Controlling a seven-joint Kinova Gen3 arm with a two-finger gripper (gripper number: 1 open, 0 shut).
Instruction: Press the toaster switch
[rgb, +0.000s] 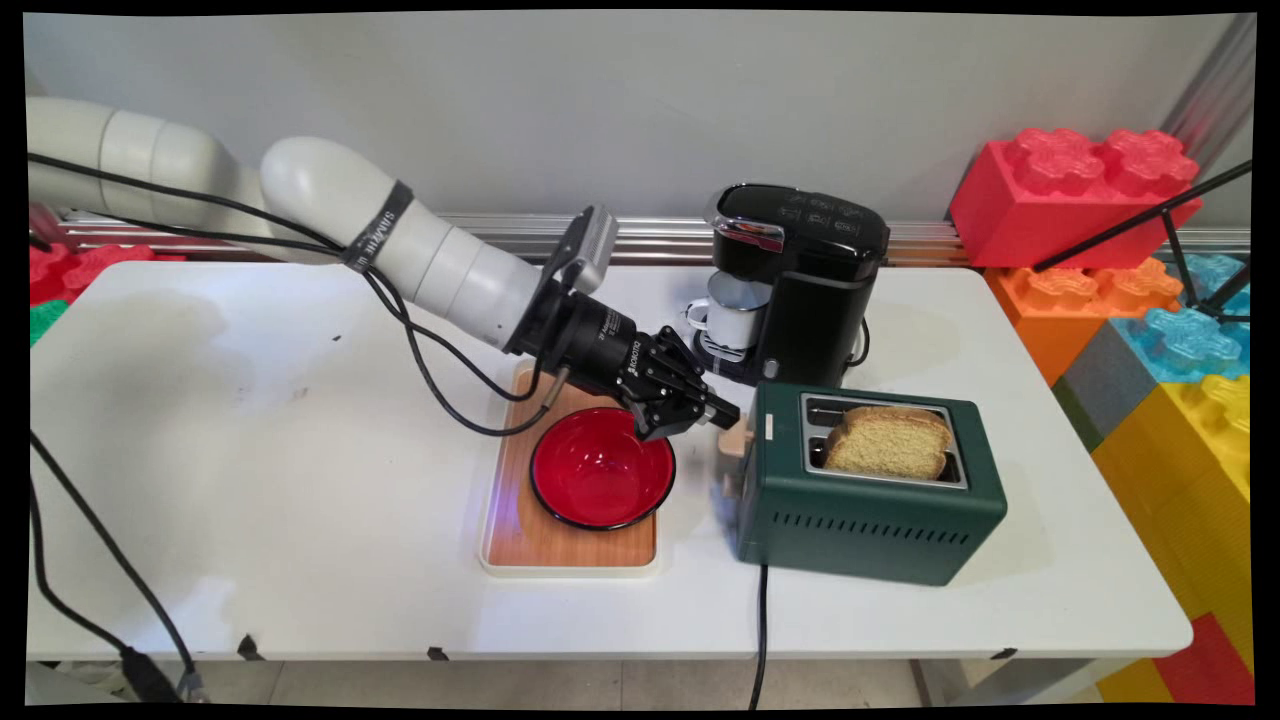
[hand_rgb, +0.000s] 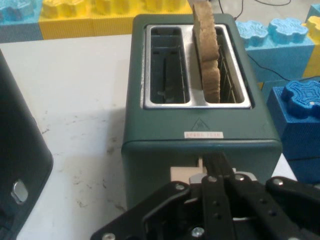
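Presently: tool (rgb: 728, 413) w/ fingers clenched together, tips at beige lever (rgb: 735, 440) on green toaster (rgb: 870, 510) end face, seemingly touching. Bread slice (rgb: 888, 440) upright in one slot. Red bowl (rgb: 602, 467) on wooden tray (rgb: 560, 540) at tool's 7 o'clock; black coffee maker (rgb: 800, 270) at 1 o'clock. All on white bench (rgb: 300, 500).

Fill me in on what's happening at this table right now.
The arm's gripper is at the end of the green toaster, fingers closed together against the beige lever there. A slice of bread stands up out of one slot; the other slot is empty. Just beside the gripper, a red bowl sits on a wooden tray. Behind them, a black coffee machine holds a white mug.
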